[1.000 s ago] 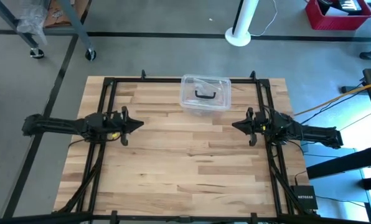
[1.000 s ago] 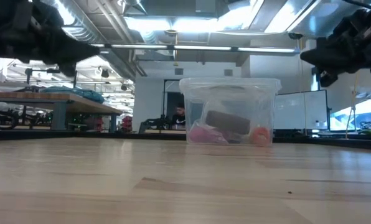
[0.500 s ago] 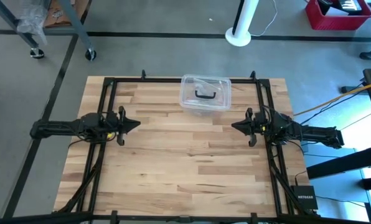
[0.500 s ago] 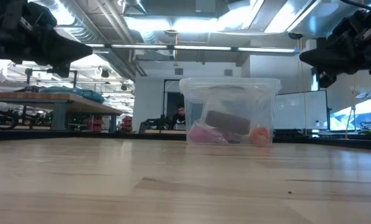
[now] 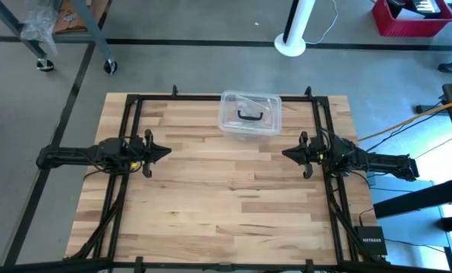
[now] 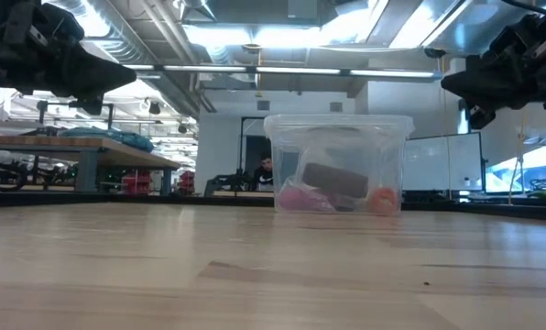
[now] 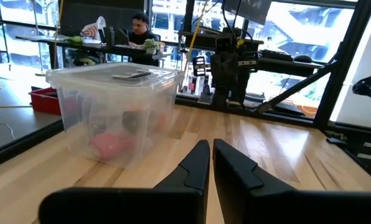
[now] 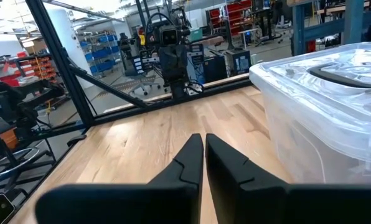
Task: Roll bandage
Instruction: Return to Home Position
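Observation:
No brown bandage strip shows on the table in any view. A clear plastic box point(image 5: 250, 115) with a black handle stands shut at the table's far middle; pink, dark and orange things show dimly inside it in the low view point(image 6: 339, 188). My left gripper point(image 5: 168, 151) hovers shut and empty above the table's left side, pointing right. My right gripper point(image 5: 285, 153) hovers shut and empty above the right side, pointing left. Each faces the other across the bare middle.
A black metal frame point(image 5: 132, 114) runs along the table's left, far and right edges. The box also shows in the left wrist view point(image 7: 114, 109) and the right wrist view point(image 8: 335, 106). A person sits at a desk far behind the table point(image 7: 137, 28).
My left gripper has drawn back a little toward the table's left edge, staying shut and level. My right gripper and the box have kept still.

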